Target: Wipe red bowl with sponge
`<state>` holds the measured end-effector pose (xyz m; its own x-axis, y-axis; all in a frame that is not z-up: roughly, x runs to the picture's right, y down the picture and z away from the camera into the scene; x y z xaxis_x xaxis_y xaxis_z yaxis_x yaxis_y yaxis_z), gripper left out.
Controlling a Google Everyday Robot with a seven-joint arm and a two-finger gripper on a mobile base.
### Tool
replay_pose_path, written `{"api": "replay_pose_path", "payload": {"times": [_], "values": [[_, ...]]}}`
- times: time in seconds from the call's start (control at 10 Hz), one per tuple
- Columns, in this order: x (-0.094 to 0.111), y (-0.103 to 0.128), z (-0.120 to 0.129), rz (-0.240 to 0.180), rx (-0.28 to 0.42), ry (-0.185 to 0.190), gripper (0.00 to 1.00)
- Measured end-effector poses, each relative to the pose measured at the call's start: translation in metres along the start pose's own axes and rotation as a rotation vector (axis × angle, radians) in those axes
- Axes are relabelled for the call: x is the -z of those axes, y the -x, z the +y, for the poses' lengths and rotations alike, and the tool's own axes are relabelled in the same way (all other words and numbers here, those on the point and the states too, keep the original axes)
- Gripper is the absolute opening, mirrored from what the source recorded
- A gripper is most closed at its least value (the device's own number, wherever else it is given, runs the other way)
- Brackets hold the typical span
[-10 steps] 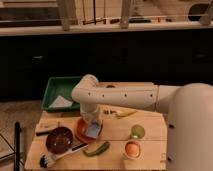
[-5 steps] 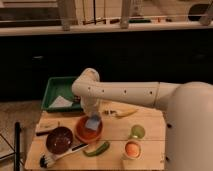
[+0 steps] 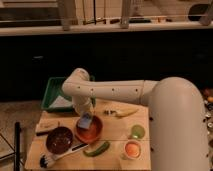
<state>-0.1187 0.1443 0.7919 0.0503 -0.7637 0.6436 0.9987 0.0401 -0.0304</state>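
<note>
The gripper [image 3: 84, 118] sits at centre-left, at the upper-left rim of the red bowl [image 3: 92, 131], meeting the tilted sponge [image 3: 86, 121]; whether it pinches the sponge cannot be told. Just left is a dark bowl [image 3: 59, 138], with a brush [image 3: 61, 156] below and a banana [image 3: 122, 112] to the upper right.
</note>
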Motion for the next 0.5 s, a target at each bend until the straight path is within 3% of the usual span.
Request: {"api": "replay_pose_path", "payload": {"times": [0.3,0.5], "values": [[-0.007,0.026,0.0,-0.047,0.067,0.006,0.05],[-0.01,0.035,0.017,-0.064,0.074,0.018,0.05]]}}
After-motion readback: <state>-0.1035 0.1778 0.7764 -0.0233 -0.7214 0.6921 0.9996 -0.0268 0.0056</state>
